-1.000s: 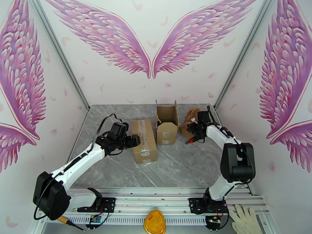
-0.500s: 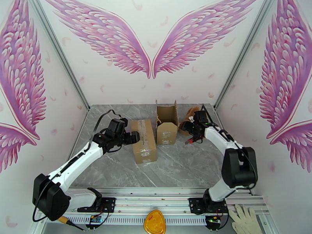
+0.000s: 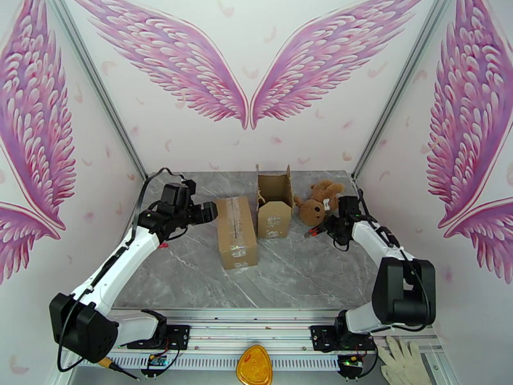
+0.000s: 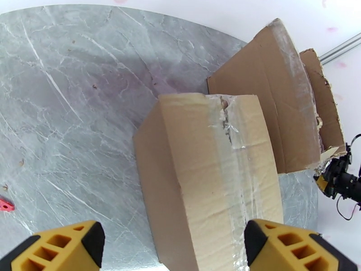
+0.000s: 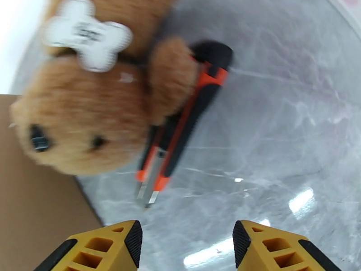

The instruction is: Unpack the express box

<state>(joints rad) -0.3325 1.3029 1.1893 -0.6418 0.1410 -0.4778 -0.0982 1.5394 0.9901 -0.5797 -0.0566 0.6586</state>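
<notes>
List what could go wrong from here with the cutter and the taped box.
1. The cutter lies against a paw of the teddy bear, blade end seemingly exposed; the open right gripper could snag fur or drag the bear.
2. The open left gripper faces the taped box, close beside the opened box; a push may knock them together.

Lighting was bright and even, shadows soft. White glare patched the grey marble bench [image 5: 289,132] at the right wrist view's lower right; the brown plush teddy bear [image 5: 90,118] there was blurred.
</notes>
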